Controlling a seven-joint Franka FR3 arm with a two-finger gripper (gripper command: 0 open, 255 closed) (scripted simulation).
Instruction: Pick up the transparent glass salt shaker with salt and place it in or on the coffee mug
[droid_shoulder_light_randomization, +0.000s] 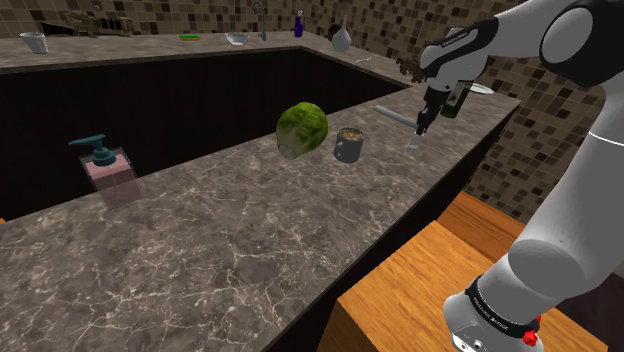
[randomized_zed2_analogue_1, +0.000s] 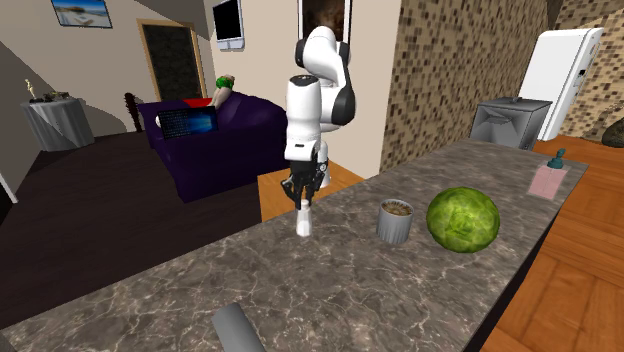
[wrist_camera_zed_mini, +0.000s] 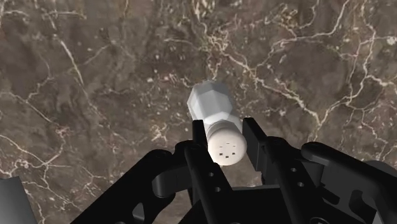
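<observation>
The black gripper of a white Franka arm points straight down over the dark marbled tabletop, close to the edge on the robot's side. Its fingers are pinched on the neck of a pale, faceted salt shaker. The shaker stands upright with its white, perforated cap toward the hand. In the shoulder view the shaker hangs just under the gripper at the tabletop's surface; whether its base touches the stone cannot be told. A grey bar lies flat just beside it, toward the tabletop's end.

Farther along the tabletop, near its middle and apart from the shaker, stands a grey coffee mug with a brownish fill. Just beside the mug sits a green leafy ball like a cabbage.

Well beyond these, toward the tabletop's far end, stands a pink soap dispenser with a teal pump. In the second exterior view the shaker, mug, cabbage and dispenser run in that order down the tabletop.
</observation>
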